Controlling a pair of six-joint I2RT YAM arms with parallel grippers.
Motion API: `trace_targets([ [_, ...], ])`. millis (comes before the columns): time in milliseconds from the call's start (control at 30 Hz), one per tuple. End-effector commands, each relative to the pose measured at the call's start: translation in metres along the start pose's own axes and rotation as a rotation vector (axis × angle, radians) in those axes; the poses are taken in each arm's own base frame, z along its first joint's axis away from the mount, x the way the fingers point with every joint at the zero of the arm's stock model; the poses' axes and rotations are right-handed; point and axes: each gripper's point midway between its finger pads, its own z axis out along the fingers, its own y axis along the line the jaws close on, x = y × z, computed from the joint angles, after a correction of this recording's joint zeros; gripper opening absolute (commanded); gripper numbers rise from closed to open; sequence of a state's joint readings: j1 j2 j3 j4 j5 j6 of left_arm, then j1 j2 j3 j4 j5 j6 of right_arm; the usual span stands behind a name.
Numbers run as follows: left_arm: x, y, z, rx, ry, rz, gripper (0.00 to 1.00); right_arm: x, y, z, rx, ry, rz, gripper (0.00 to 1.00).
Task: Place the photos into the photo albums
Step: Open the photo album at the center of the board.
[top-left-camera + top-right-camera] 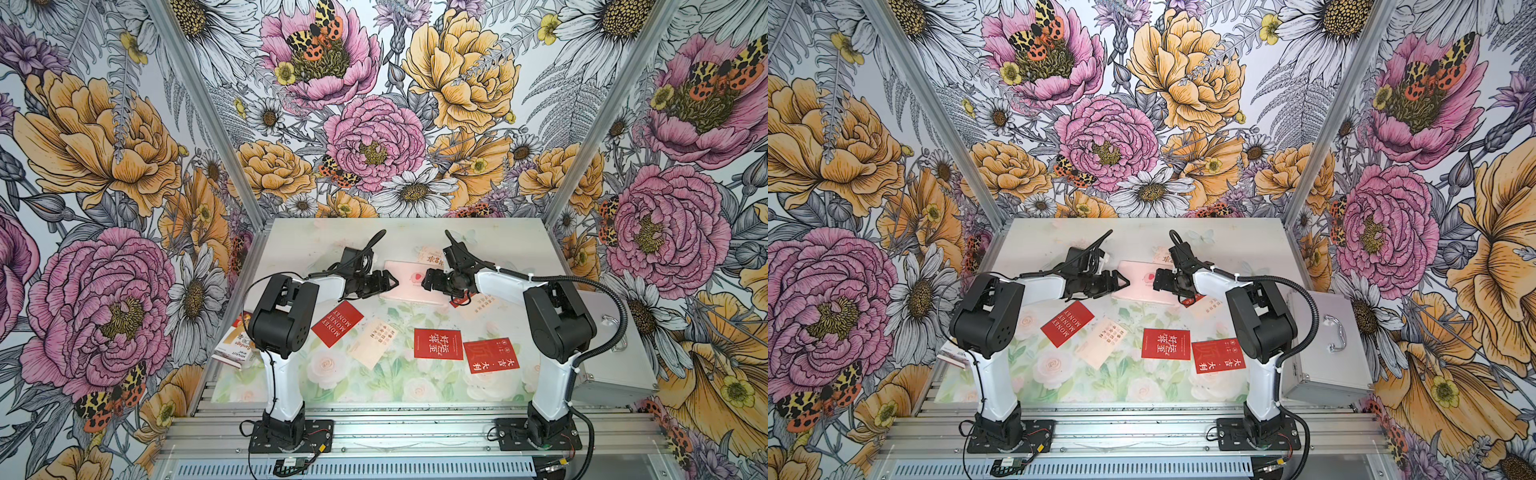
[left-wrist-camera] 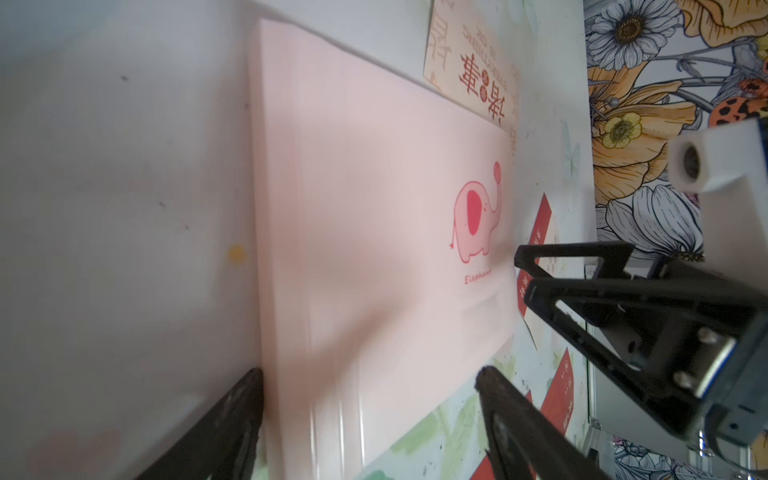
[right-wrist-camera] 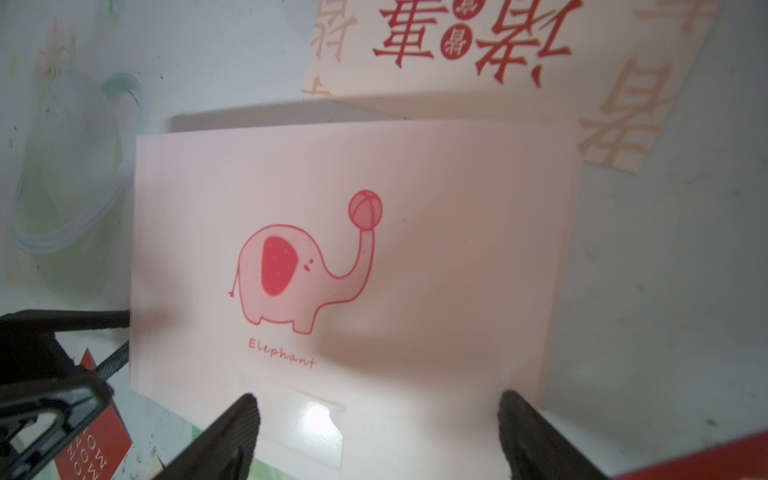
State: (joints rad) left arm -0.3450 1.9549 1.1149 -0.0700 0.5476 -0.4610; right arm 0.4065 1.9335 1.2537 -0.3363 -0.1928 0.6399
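The pink photo album (image 1: 409, 286) lay closed and flat on the surface (image 1: 311, 237), elephant side up, between my 2 hands.

My left hand (image 1: 395, 282) was at 1 short end of the album. In the left wrist view its fingers (image 2: 237, 415) stood wide apart, 1 on each side of that end. They held nothing, and I could not tell whether they touched the cover.

My right hand (image 1: 424, 280) faced it from the album's other end. Its fingers (image 3: 232, 432) were also spread wide and empty, just over the album's edge below the elephant.

On the far side of the album, 1 cream photo (image 1: 432, 255) with red characters met the album's far edge. Just beside the album, under my right arm, part of a red photo (image 1: 461, 300) showed.

4 more photos lay well apart from the album, on the side toward my bases:
- a red MONEY photo (image 1: 337, 323)
- a pale cream photo (image 1: 372, 343)
- a red square photo (image 1: 438, 343)
- a tilted red photo (image 1: 490, 354)

Farther from the album, beyond my left arm, sat a bandage box (image 1: 232, 345). Beyond my right arm sat a silver case (image 1: 615, 353).
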Motion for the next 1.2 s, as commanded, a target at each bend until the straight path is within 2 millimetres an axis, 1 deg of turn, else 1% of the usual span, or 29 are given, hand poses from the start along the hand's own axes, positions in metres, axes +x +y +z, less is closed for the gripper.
trace_targets([
  [0,0.014,-0.003,-0.011,-0.003,0.006,0.031,0.81,-0.001,0.001,-0.002,-0.021,-0.009,0.014,0.91],
  [133,0.018,0.006,-0.022,-0.022,-0.007,0.021,0.81,-0.006,-0.001,-0.015,-0.011,-0.045,0.015,0.91],
  [267,0.018,0.013,-0.029,-0.031,-0.019,0.006,0.81,-0.010,-0.009,-0.020,0.002,-0.059,0.031,0.91],
  [300,0.011,0.004,-0.040,-0.016,-0.049,0.023,0.81,-0.010,-0.012,-0.019,0.009,-0.058,0.037,0.91],
  [367,0.007,0.003,-0.044,-0.010,-0.060,0.022,0.81,-0.011,-0.018,-0.021,0.024,-0.065,0.049,0.91],
  [567,-0.004,0.001,-0.048,0.010,-0.073,0.019,0.80,-0.009,-0.030,-0.018,0.050,-0.060,0.062,0.91],
  [633,-0.006,0.000,-0.047,0.015,-0.072,0.020,0.79,-0.007,-0.030,-0.015,0.046,-0.052,0.066,0.91],
  [667,-0.008,-0.001,-0.046,0.021,-0.069,0.021,0.77,-0.006,-0.028,-0.013,0.038,-0.042,0.067,0.91],
  [733,-0.010,-0.006,-0.045,0.035,-0.068,0.023,0.76,-0.005,-0.022,-0.011,0.020,-0.032,0.059,0.90],
  [767,-0.005,0.002,-0.034,0.028,-0.037,0.006,0.73,-0.005,-0.018,-0.009,0.011,-0.027,0.053,0.90],
  [800,-0.005,0.003,-0.030,0.033,-0.027,-0.005,0.70,-0.005,-0.015,-0.008,0.002,-0.025,0.048,0.90],
  [967,0.000,0.001,-0.015,0.046,0.010,-0.019,0.70,-0.006,-0.005,-0.007,-0.022,-0.019,0.039,0.90],
  [1067,0.005,0.000,-0.010,0.043,0.024,-0.017,0.69,-0.006,-0.001,-0.006,-0.044,-0.009,0.037,0.89],
  [1167,0.009,0.001,-0.008,0.038,0.031,-0.022,0.69,-0.006,0.007,-0.008,-0.092,-0.005,0.034,0.89],
])
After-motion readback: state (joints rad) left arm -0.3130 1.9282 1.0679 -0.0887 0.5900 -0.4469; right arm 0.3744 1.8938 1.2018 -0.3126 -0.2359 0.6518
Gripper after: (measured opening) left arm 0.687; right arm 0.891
